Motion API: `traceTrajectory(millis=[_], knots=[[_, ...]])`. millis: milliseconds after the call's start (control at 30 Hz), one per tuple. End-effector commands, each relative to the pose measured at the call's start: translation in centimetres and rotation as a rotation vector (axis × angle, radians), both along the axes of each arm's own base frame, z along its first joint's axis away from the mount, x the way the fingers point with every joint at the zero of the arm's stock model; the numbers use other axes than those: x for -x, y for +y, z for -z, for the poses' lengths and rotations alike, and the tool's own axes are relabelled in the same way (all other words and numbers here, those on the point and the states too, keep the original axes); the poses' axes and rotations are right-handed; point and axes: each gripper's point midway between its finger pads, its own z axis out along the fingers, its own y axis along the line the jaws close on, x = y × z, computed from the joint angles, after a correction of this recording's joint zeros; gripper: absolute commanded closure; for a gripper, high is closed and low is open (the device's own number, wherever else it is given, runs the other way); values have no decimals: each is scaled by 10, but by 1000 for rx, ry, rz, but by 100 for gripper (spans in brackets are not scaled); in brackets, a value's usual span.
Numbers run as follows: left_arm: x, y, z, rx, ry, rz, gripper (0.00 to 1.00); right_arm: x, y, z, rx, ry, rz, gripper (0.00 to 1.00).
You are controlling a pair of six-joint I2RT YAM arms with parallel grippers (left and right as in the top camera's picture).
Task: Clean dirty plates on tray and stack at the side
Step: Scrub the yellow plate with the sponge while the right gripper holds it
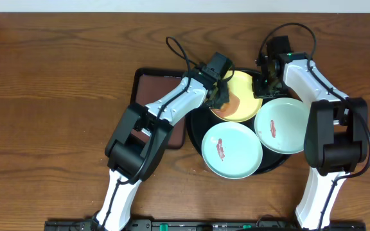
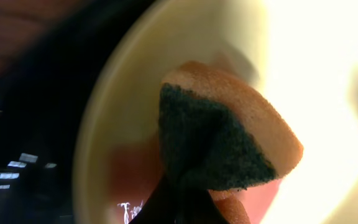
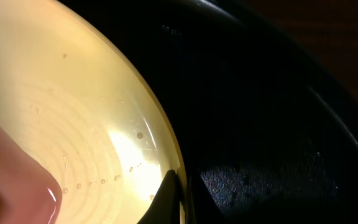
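Plates (image 1: 232,151) all lie on the black tray (image 1: 194,138), whose floor is mostly covered. From overhead, the yellow plate (image 1: 246,110) is at twelve o'clock, one mint plate (image 1: 236,157) at six and the other mint plate (image 1: 282,128) at three. The left gripper (image 1: 221,96) and its sponge (image 1: 223,100) hide the yellow plate's nine o'clock edge. The left arm stretches diagonally from the table's seven o'clock, hiding part of the brown tray (image 1: 154,90). The right arm rises from five o'clock and folds back, bringing the right gripper (image 1: 266,83) to the yellow plate's two o'clock rim.

The left wrist view is blurred and washed out white toward three o'clock. The left gripper (image 2: 182,202), cut off at six o'clock, is pinched on the sponge (image 2: 229,134), which is orange with a dark face, over the yellow plate (image 2: 123,106) and a red smear (image 2: 126,174).

In the right wrist view, the right gripper (image 3: 179,193) is pressed together on the yellow plate (image 3: 73,106) rim, with the black tray (image 3: 266,124) beyond. I cannot identify the reddish blur at eight o'clock.
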Motion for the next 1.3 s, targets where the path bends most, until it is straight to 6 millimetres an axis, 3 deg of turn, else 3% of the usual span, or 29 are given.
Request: traceTrajectory(millis=[0,100,300,467,600,700,1000,1133,1267], knots=[[-17,40,19,-219,-80,1,93,8,-2,6,46,27,-4,99],[-28,27,13,-168,-132,1,93,8,-2,6,46,27,-5,99],[-38,-21,-2,43,-179,-23,92,9,-2,6,47,33,-5,99],[-25,-52,-2,175,-116,-47,93,9,-2,6,47,33,-5,99],[-16,-61,0,203,-85,-9,92,10,-2,6,47,36,-5,99],[-13,-53,5,155,-88,61,92,10,-2,6,47,37,-5,99],[-11,33,30,-9,86,-60,93,10,-2,6,47,37,-5,99],[-19,47,16,-2,78,-91,93,10,-2,6,47,37,-5,99],[-32,44,-19,34,-5,-81,92,10,-2,6,46,38,2,99]])
